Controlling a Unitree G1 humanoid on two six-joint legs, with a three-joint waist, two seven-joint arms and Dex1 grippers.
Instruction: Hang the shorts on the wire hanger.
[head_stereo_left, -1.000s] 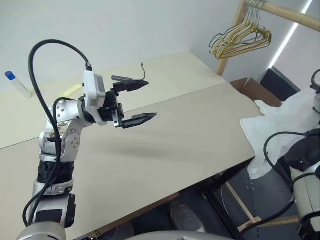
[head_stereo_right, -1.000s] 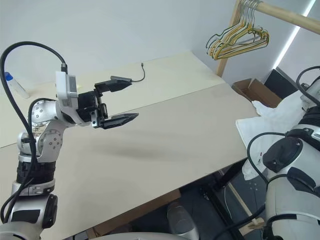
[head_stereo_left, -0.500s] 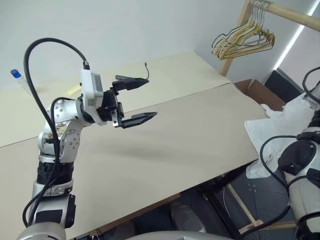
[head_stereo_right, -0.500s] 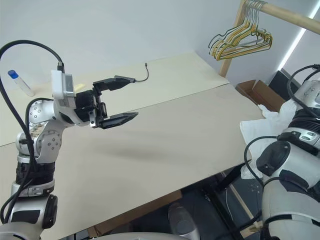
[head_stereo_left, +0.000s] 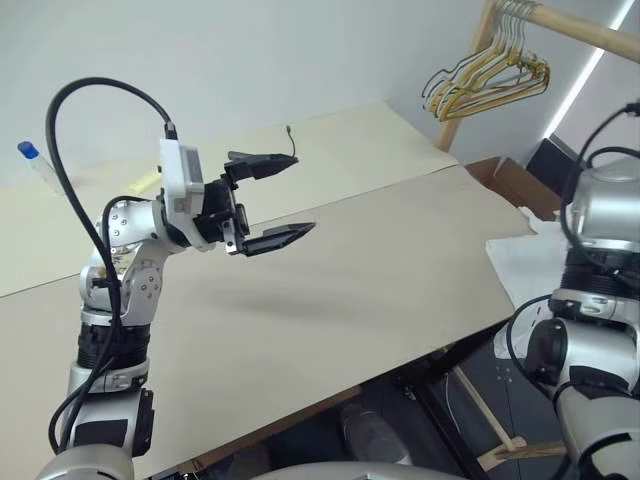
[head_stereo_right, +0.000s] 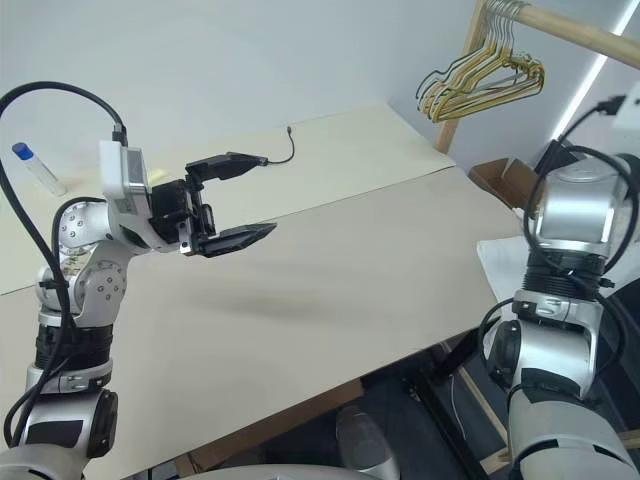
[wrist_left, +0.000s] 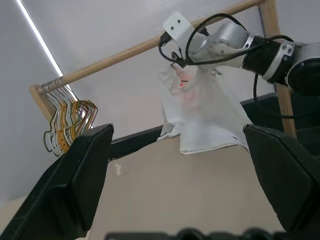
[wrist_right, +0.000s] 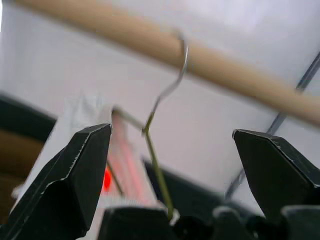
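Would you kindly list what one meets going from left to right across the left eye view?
Blue-capped tube → left gripper → bunch of hangers → cardboard box → shorts → right arm.

I stand in what looks like a plain test room set up for laundry work: bare pale walls, a wide beige table, a wooden clothes rail holding a bunch of wire hangers, and a cardboard box.

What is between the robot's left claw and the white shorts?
Only bare beige table: in the left wrist view it stretches from the open left gripper to the shorts hanging past its far edge.
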